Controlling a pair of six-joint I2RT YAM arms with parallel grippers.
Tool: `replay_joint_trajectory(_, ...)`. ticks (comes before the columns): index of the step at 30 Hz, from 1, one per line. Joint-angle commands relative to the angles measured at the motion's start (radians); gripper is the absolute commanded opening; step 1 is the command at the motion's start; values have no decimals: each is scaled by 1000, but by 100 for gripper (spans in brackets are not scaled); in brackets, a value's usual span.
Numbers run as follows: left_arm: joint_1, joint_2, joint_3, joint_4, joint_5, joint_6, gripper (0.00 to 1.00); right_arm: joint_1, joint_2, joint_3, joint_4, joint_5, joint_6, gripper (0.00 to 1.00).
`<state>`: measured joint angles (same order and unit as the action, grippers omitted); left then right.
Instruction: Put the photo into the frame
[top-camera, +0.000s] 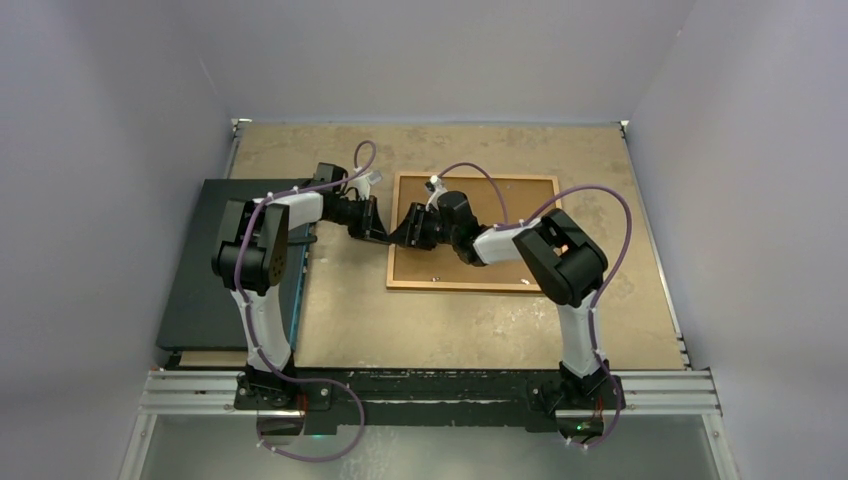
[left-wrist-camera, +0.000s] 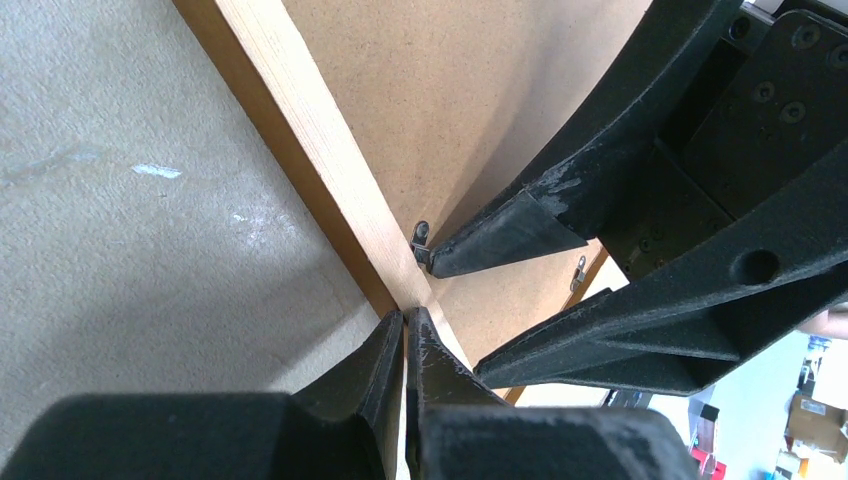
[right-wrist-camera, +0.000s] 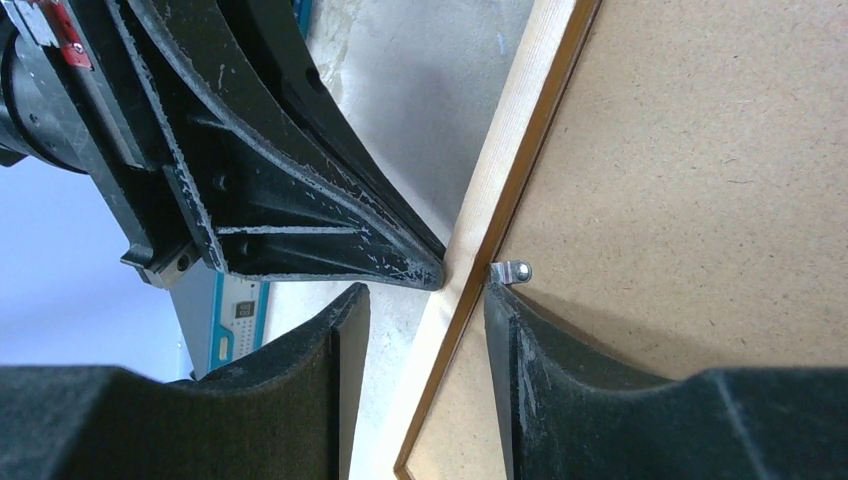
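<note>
Tan counter carries the frame face down, its backing board seated between the rails. Fully closed, the left end effector presses its tips on the frame's left rail. The right end effector stands part-open, one finger at a metal clip. The photo is nowhere visible, so whether it is inside cannot be told.

The left gripper, jaws together, touches the wooden edge of the frame. One fingertip of the right gripper meets a metal clip.
</note>
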<state>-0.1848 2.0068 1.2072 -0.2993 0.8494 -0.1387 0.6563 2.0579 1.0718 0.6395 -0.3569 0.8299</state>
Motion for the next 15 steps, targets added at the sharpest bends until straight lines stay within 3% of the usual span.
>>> replay_joint_trajectory(1, -7, 4, 1, 31, -43, 17, 0, 7, 36, -2, -25, 36, 19, 49)
replay_joint_trajectory(9, -6, -4, 0, 25, -40, 17, 0, 7, 31, 25, -27, 28, 5, 48)
replay_joint_trajectory(15, 6, -24, 32, -39, -33, 59, 0, -23, -76, 17, -77, -74, -9, 52)
